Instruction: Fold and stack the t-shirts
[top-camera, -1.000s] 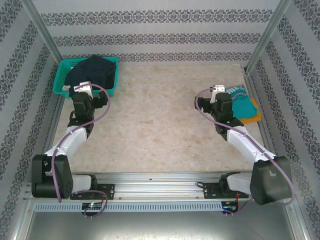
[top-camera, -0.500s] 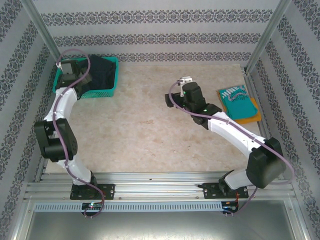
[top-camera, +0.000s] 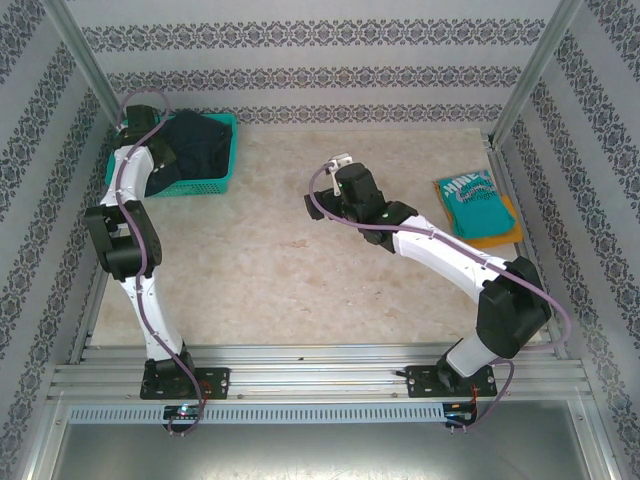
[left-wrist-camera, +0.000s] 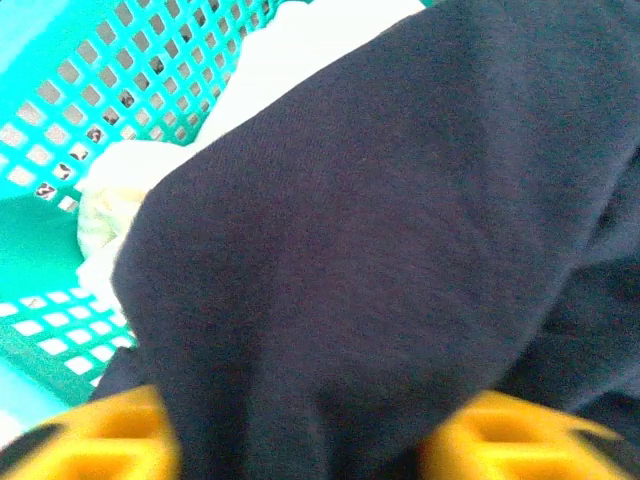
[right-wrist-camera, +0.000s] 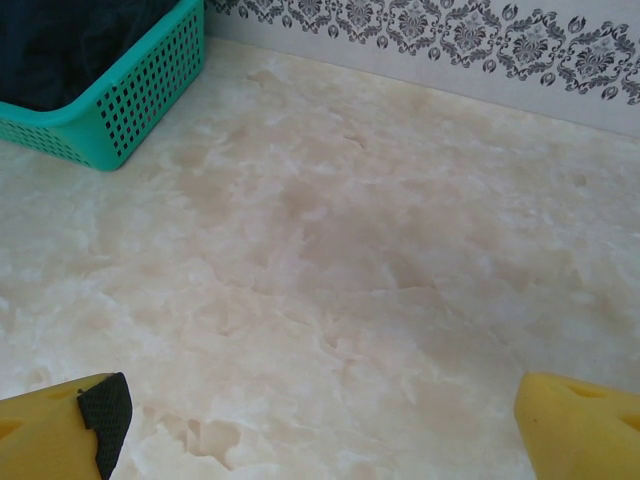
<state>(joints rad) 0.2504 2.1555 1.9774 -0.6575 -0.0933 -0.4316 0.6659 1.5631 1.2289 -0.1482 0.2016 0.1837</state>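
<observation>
Both arms have shifted since the earlier frames. The left one now stretches into the upper left corner, and the right one has swung away from the right edge toward the middle of the pale marbled surface (top-camera: 300, 280).

The left pincer (left-wrist-camera: 300, 445) is down in the teal plastic mesh basket (top-camera: 222, 168). Its yellow fingertips (left-wrist-camera: 100, 445) sit on either side of a bulge in the large dark navy t-shirt (top-camera: 195, 140). The jaws have narrowed around the cloth, but it cannot be told whether they grip it firmly yet. A pale cloth (left-wrist-camera: 110, 205) peeks out beneath the navy one.

The right pincer (right-wrist-camera: 320, 430) hangs wide open and holds nothing, high over bare surface, probably waiting to take a corner once the shirt comes out.

At the right edge lies a folded teal t-shirt with white lettering (top-camera: 478, 200). It rests on an orange t-shirt (top-camera: 513, 228), so the stack looks already begun and kept clear of the folding area.
</observation>
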